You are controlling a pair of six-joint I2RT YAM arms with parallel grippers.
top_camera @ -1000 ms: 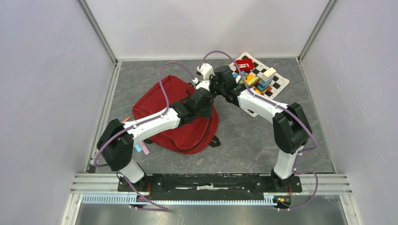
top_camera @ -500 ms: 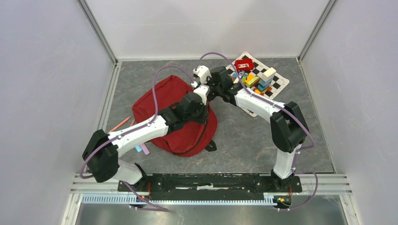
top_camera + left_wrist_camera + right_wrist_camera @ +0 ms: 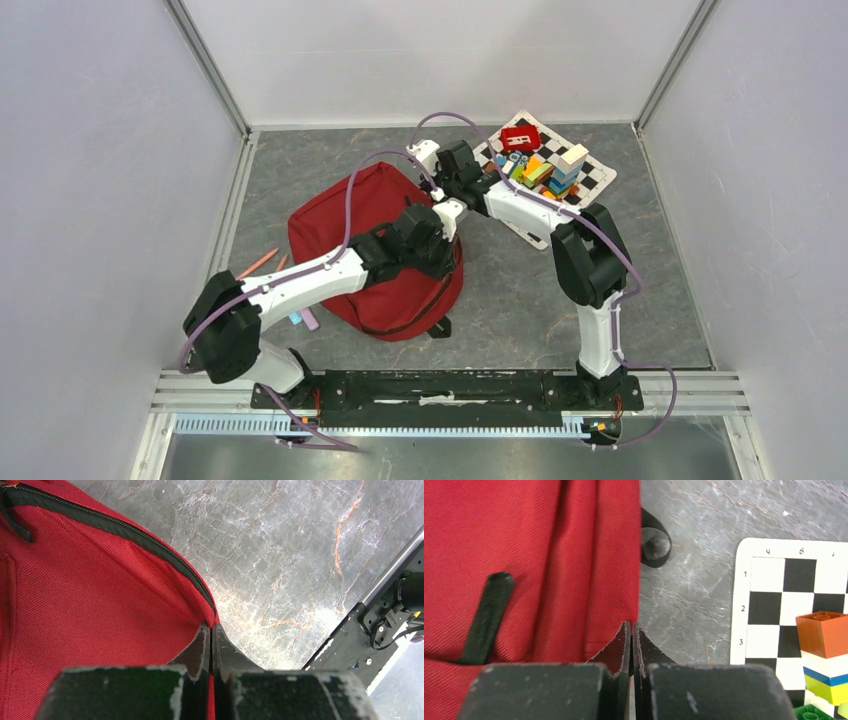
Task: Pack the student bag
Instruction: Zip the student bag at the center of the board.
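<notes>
- Top external view: the student bag (image 3: 375, 240) lies flat on the table (image 3: 520, 290), left of centre, with both arms reaching over its right-hand edge.
- Left jaws: together, with a sliver of red fabric showing between them. They appear clamped on the bag's edge just below the black zipper (image 3: 125, 527).
- Right jaws: together at the bag's far right edge. Whether any fabric is caught between them cannot be told from the right wrist view.
- Zipper, as far as it shows: closed. No grey lining or opening is visible in any view.
- Goods outside the bag: toy blocks (image 3: 545, 170) on the checkered mat (image 3: 597, 180) to the right, and pencils (image 3: 258, 263) on the table to the left.
- Step in hand, as judged: securing the bag's edge before opening it. Packing proper has not begun.
- Next move calls for one side to hold the fabric taut while the other finds the zipper pull and draws it along. The pull is not identifiable here.
- Risk: a pinch on thin fabric may slip, or drag the whole bag across the table.
</notes>
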